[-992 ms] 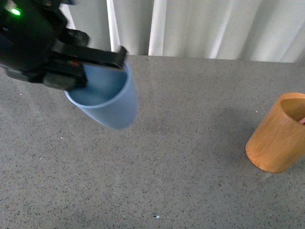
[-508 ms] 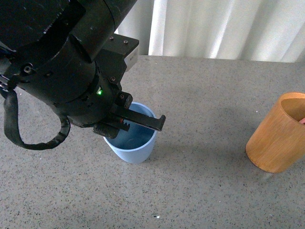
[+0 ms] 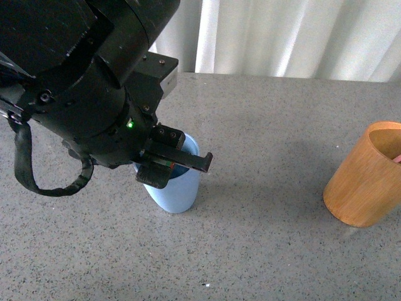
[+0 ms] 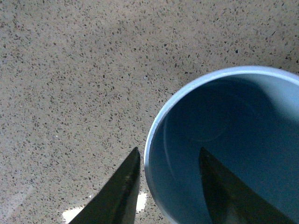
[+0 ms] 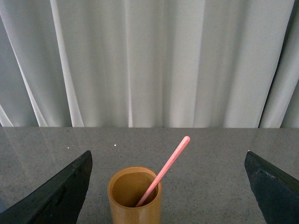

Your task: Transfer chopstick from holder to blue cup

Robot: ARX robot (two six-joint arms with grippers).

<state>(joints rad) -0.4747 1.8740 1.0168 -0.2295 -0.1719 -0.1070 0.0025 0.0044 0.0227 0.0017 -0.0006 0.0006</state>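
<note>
The light blue cup (image 3: pixel 178 191) stands upright on the grey table, left of centre in the front view. My left gripper (image 3: pixel 175 164) is open over its rim, one finger inside and one outside the wall; the left wrist view shows the cup (image 4: pixel 252 130) empty and the gripper (image 4: pixel 168 161) straddling its wall. The orange-brown holder (image 3: pixel 366 179) stands at the right edge. In the right wrist view the holder (image 5: pixel 134 203) holds one pinkish-red chopstick (image 5: pixel 166 168) leaning out. My right gripper (image 5: pixel 168 186) is open wide, just before the holder.
The speckled grey table (image 3: pixel 269 238) runs back to a white curtain (image 3: pixel 282 34). The left arm's black body (image 3: pixel 81 94) fills the upper left of the front view.
The left arm swung the tilted cup down from the upper left and set it upright on the table. Its jaws have since opened at the rim. The holder has not moved.
</note>
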